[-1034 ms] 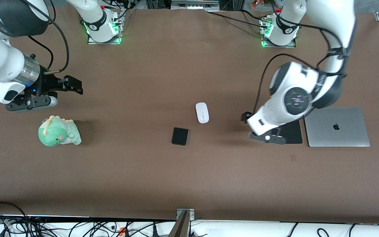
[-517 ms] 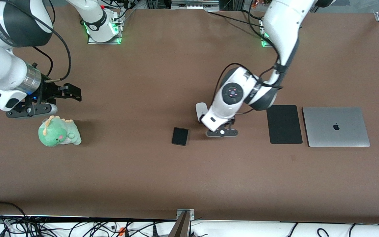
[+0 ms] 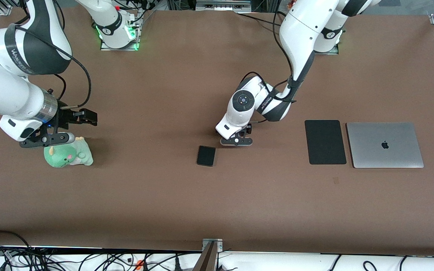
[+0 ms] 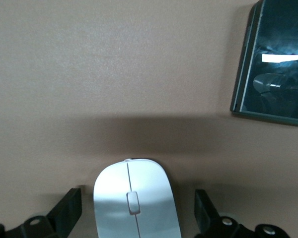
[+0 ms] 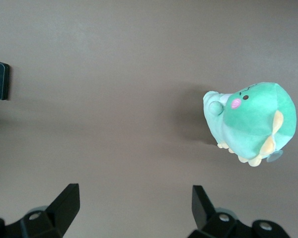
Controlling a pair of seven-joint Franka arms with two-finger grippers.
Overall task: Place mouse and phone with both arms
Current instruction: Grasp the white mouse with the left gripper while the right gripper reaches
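Left pincer [image 4: 136, 218] now astride the mouse [image 4: 135, 201], fingers wide; right pincer [image 5: 134, 218] open, empty.

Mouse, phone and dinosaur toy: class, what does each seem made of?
Mouse: probably glossy white plastic, given its smooth sheen.
Phone: likely glass-faced, since its dark face mirrors a light.
Dinosaur toy: apparently soft green plush, matte and rounded.
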